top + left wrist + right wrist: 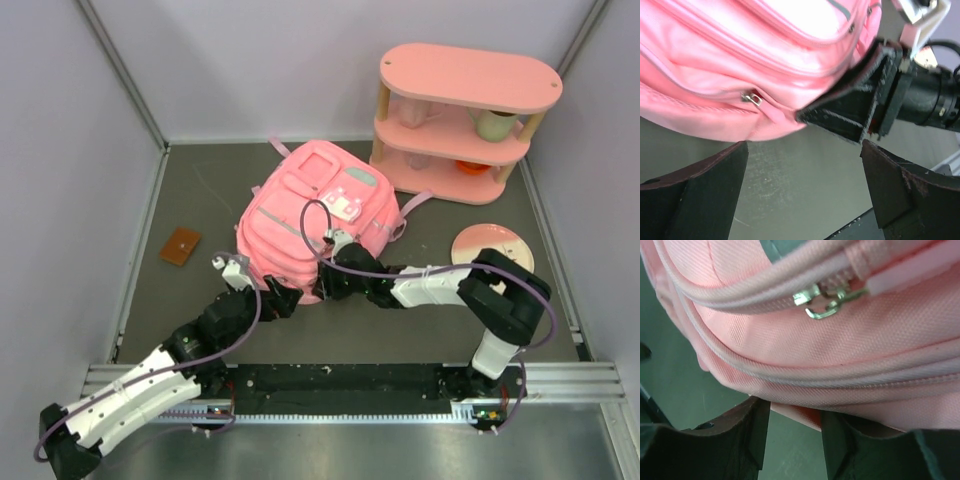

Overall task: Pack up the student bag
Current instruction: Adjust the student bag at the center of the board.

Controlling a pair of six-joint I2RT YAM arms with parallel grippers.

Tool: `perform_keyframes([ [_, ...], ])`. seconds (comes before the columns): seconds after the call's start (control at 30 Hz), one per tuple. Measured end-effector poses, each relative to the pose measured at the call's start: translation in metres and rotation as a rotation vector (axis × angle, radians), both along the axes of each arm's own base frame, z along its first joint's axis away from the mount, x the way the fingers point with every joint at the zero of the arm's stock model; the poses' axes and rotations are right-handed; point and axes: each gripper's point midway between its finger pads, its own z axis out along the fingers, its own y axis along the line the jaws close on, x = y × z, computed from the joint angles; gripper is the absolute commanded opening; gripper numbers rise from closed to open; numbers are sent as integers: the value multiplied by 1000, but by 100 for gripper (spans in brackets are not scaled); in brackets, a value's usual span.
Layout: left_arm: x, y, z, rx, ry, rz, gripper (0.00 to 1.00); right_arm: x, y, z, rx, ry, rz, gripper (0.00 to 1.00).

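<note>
The bag [310,215] lies flat in the middle of the dark bench [200,200], front pockets up, its straps sticking out at the back left and at the right. Both arms reach its near edge. The left gripper [804,150] hangs just short of that edge with its jaws spread wide and nothing between them; a zip pull [754,98] shows on the bag above it. The right gripper [795,407] sits right against the bag's bottom seam, jaws drawn narrow with a slim gap. A fold of pink fabric lies at their mouth, but I cannot tell whether it is pinched. A pink plate [490,245] lies right of the bag and a small brown pad [181,245] lies left of it.
</note>
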Motion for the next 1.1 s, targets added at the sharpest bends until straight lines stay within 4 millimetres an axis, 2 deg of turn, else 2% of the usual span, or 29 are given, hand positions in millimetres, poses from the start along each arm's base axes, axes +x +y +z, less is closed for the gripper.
perform_keyframes([
  [0.07, 1, 8, 5, 12, -14, 32, 99, -11, -4, -1, 9, 14, 54, 40],
  [0.13, 3, 19, 11, 29, -27, 74, 99, -28, -10, -2, 17, 38, 113, 33],
  [0.2, 5, 30, 16, 52, -35, 116, 99, -50, -17, -6, 35, 75, 192, 31],
  [0.33, 5, 42, 8, 102, -23, 158, 99, -90, -36, -2, 109, 114, 314, 28],
  [0.43, 6, 42, 3, 119, -10, 158, 99, -122, -53, 18, 231, 109, 385, 33],
  [0.5, 6, 40, -2, 131, 2, 152, 99, -132, -57, 39, 329, 77, 406, 39],
  [0.53, 6, 39, -5, 138, 9, 147, 99, -135, -59, 56, 408, 32, 405, 43],
  [0.57, 6, 38, -8, 144, 15, 144, 99, -135, -61, 72, 479, -10, 394, 54],
  [0.63, 6, 36, -13, 149, 23, 137, 99, -128, -65, 95, 579, -68, 334, 55],
  [0.73, 6, 35, -16, 151, 27, 133, 99, -106, -67, 99, 554, -41, 190, 61],
  [0.8, 6, 35, -14, 146, 22, 133, 99, -91, -66, 96, 485, 7, 89, 94],
  [0.83, 6, 36, -13, 142, 17, 133, 99, -84, -68, 94, 463, 27, 38, 99],
  [1.03, 7, 49, -3, 167, -20, 171, 99, -65, -95, 74, 339, 55, -175, 99],
  [1.1, 9, 55, 1, 189, -32, 193, 99, -55, -98, 70, 288, 61, -221, 94],
])
